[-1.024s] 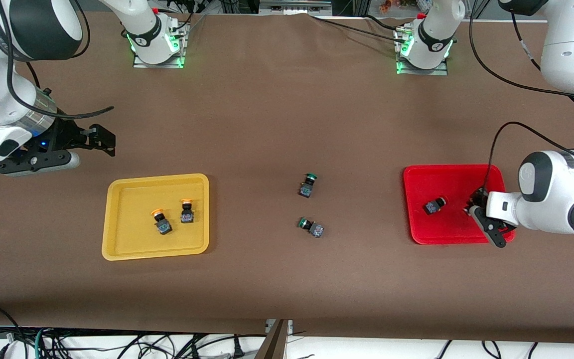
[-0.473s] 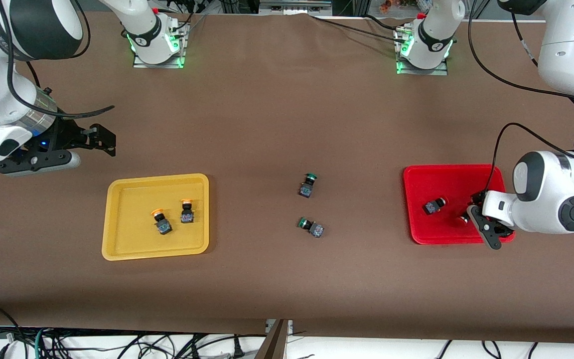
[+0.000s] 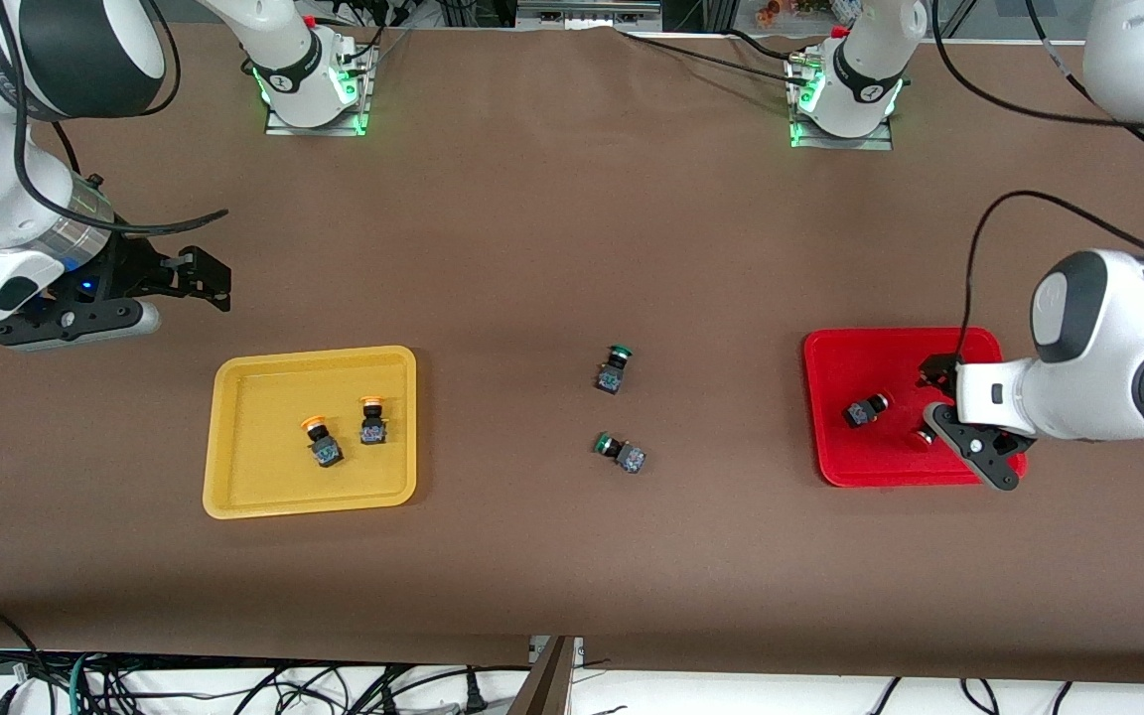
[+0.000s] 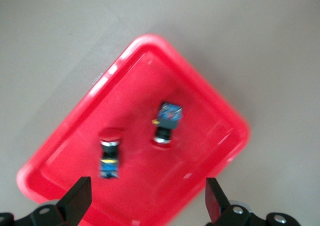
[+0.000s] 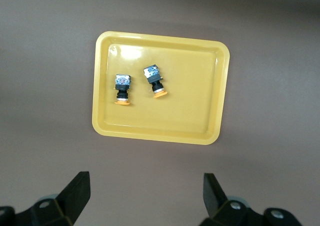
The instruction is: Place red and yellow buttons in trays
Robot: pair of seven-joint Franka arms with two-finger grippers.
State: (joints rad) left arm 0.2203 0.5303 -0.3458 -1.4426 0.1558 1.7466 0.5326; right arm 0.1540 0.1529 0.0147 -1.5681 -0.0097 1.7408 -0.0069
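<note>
We held our left gripper wide open, empty, over the red tray holding both red buttons. Our right gripper waited open near the yellow tray with both yellow buttons.

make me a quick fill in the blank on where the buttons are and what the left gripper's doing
1. Both yellow buttons lie in the ____ tray.
2. The red tray holds ____ red buttons.
3. The two green buttons lie on the ____.
4. The left gripper is over the red tray, its fingers ____.

Missing words: yellow; two; table; open
</note>
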